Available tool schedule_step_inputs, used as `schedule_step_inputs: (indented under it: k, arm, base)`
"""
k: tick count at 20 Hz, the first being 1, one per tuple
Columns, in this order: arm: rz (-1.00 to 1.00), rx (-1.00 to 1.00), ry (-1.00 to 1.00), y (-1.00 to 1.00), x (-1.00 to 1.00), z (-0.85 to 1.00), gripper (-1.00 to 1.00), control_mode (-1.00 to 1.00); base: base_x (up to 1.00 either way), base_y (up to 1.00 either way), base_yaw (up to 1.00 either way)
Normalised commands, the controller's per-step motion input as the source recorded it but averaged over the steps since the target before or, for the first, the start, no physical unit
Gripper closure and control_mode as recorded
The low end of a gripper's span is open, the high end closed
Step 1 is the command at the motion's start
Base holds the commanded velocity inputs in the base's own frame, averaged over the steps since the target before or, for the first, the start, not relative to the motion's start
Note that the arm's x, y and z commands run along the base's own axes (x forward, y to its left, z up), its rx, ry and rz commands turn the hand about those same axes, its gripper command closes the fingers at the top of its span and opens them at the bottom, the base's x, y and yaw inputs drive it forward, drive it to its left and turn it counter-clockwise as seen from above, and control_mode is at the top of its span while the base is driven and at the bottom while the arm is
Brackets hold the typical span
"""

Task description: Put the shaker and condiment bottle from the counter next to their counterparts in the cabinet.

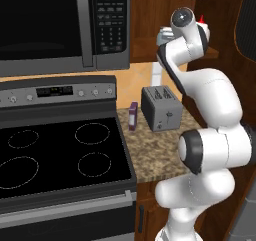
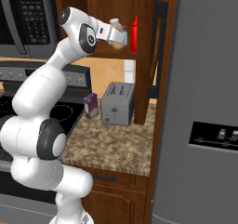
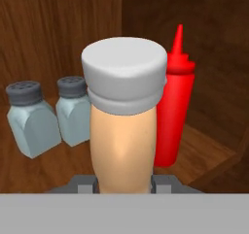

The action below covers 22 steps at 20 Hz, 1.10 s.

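A dark wooden cabinet (image 3: 58,29) is entered by the gripper (image 3: 121,182), clamped on the smooth tan bottle (image 3: 121,145) with its pale round cap. Just behind stands a glossy red squeeze bottle (image 3: 176,116); two translucent shakers (image 3: 31,124) (image 3: 73,111) sit leftward, side by side. A steel toaster (image 1: 160,107) and purple box (image 1: 133,115) rest on the granite counter (image 1: 160,150).

Two shakers (image 3: 48,116) in cabinet (image 3: 58,34)

Even, flat rendered light with soft shadows; the cabinet (image 3: 58,29) interior is dim, and the hand view looks slightly soft.
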Motion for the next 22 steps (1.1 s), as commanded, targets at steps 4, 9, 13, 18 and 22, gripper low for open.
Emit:
schedule_step_inputs:
  k: [4, 9, 13, 18, 22]
  arm:
    - [0.00, 0.00, 0.00, -0.13, 0.17, -0.10, 1.00, -1.00]
    - [0.00, 0.00, 0.00, -0.12, 0.12, -0.17, 1.00, -1.00]
    - [0.00, 0.00, 0.00, -0.11, 0.13, -0.20, 1.00, -1.00]
    - [0.00, 0.00, 0.00, -0.12, 0.16, -0.19, 1.00, -1.00]
    - [0.00, 0.00, 0.00, -0.12, 0.15, -0.18, 1.00, -1.00]
  base:
    - [0.00, 0.00, 0.00]
    - [0.00, 0.00, 0.00]
    - [0.00, 0.00, 0.00]
    - [0.00, 0.00, 0.00]
    - [0.00, 0.00, 0.00]
